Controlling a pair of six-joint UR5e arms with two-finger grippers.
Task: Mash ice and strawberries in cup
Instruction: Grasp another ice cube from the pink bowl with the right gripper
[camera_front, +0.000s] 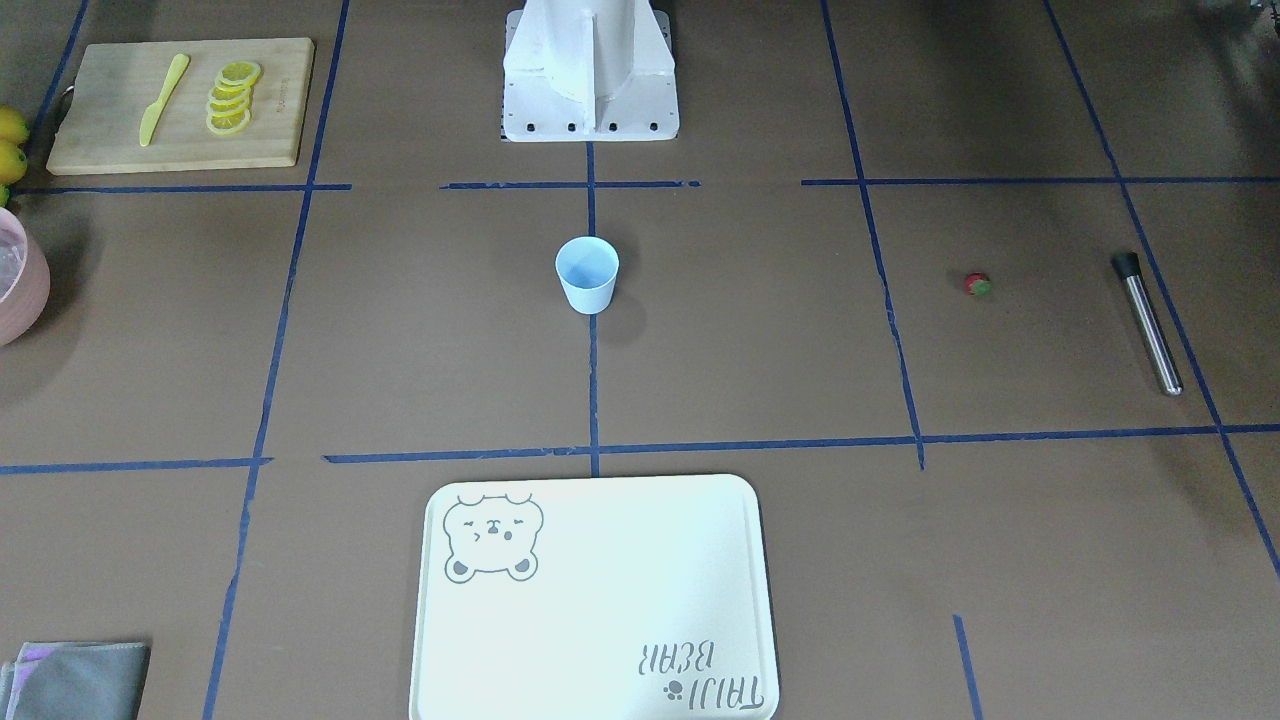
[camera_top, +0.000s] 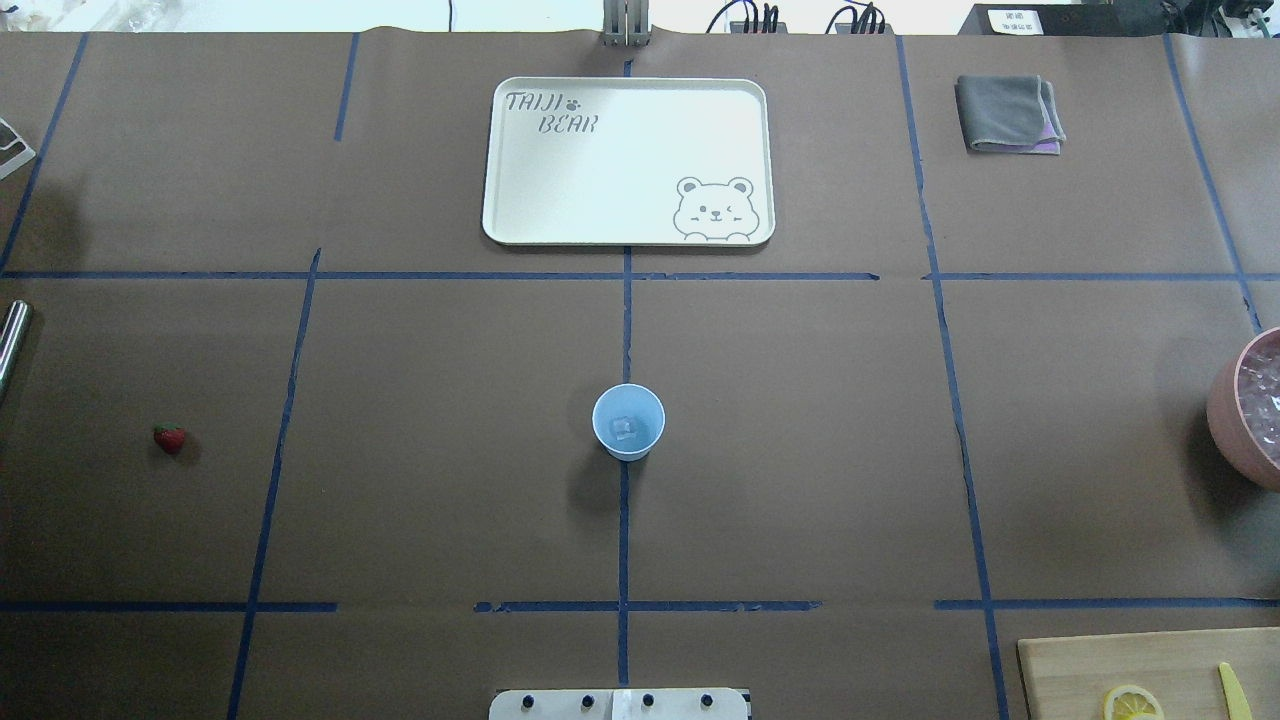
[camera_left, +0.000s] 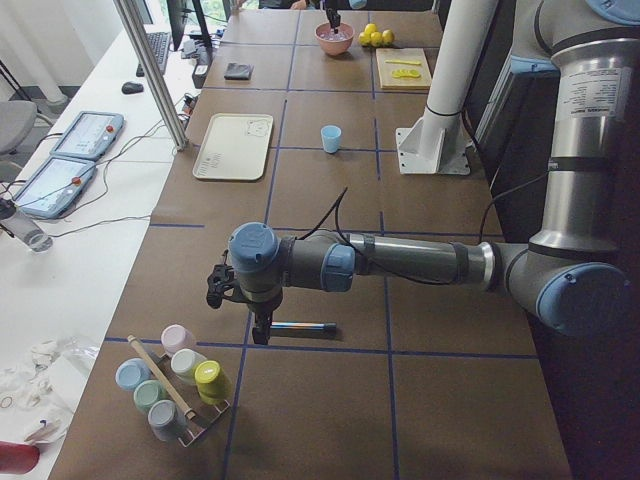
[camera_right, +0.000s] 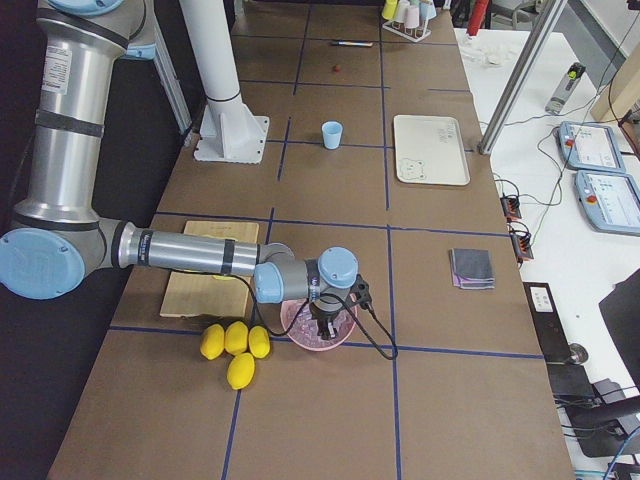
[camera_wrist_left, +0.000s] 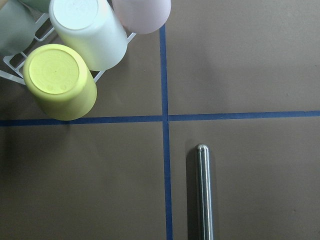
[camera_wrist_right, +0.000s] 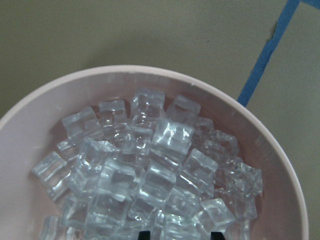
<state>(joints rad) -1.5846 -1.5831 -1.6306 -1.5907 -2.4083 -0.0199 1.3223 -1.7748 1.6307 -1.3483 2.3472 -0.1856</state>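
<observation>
Right gripper: fingertips apart, nothing held, poised over the pink bowl of spare cubes, likely for another piece. Left gripper hangs above the steel muddler; wide or narrow, cannot tell. Cup stands mid-table, reachable by both arms, one ice cube inside. Strawberry lies well apart, on the left arm's side.

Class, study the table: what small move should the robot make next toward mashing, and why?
Probably swing the left gripper from above the steel muddler toward the strawberry. The light-blue cup already holds an ice cube, while the strawberry lies on the table on that arm's side, outside the cup.
</observation>
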